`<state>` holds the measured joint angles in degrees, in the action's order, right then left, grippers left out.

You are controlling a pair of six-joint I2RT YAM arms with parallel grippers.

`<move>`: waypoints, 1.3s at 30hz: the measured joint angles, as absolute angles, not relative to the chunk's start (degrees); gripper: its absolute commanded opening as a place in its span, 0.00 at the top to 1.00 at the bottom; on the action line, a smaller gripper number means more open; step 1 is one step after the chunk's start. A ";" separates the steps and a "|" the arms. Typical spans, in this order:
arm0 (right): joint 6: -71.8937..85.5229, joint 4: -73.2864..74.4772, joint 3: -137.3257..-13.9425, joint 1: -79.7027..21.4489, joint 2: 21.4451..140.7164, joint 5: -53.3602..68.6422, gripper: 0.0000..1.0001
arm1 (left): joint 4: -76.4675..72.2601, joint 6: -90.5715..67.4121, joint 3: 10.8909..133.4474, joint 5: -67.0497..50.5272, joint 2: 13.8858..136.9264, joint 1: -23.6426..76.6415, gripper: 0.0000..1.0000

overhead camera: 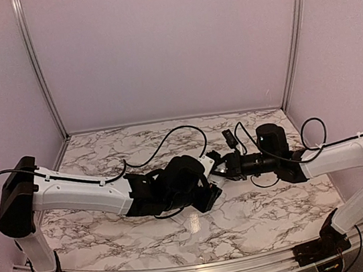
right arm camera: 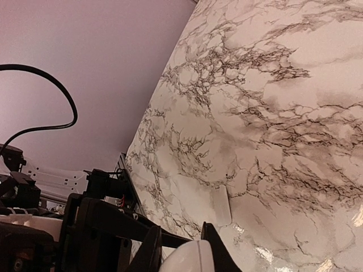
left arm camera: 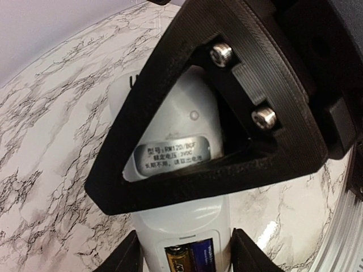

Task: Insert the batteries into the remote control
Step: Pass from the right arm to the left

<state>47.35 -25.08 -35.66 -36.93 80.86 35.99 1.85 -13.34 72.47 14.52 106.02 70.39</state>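
White slim plastic remote control [left arm camera: 190,122]: held above the marble-patterned worktop [overhead camera: 113,227] near its middle, back side showing, printed label visible, battery bay uncovered at one end.

Right pincer [right arm camera: 187,254]: clamped on the remote's other end, its black triangular finger frame crossing the body.

Left pincer [left arm camera: 190,249]: fingers flank the bay end, close against both sides. Whether they grip cannot be told.

Dark battery [left arm camera: 187,258] with blue wrap and gold end: lying in the bay. A second cell cannot be made out.

Pale flat rounded plastic piece [right arm camera: 220,207]: on the worktop below, apart from the remote. Likely the bay cover.

Step, as judged: loading is at or close to seating the cells, with the cover not yet on. The next move calls for the left pincer to close on the remote and the right pincer to let go, a check that the cells sit flat, then a low pick of the thin cover.

Room: the two pincers crowd each other, with little clearance between fingers. The widest room lies over the far and left marble. Thin black cable [overhead camera: 168,138] loops over the far side. Ribbed metal rail [overhead camera: 187,270] bounds the near edge.
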 measured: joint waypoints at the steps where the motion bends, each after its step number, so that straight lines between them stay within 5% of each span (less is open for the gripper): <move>1: 47.42 -25.21 -35.62 -36.93 80.79 35.90 0.94 | 1.93 -13.43 72.60 14.79 106.10 70.46 0.55; 12: 48.16 -25.65 -35.05 -36.73 80.64 36.97 0.69 | 2.44 -10.74 72.34 14.79 106.04 70.39 0.72; 39: 48.77 -26.30 -34.72 -36.38 80.75 47.92 0.58 | 6.48 5.52 67.64 6.37 100.31 68.18 0.76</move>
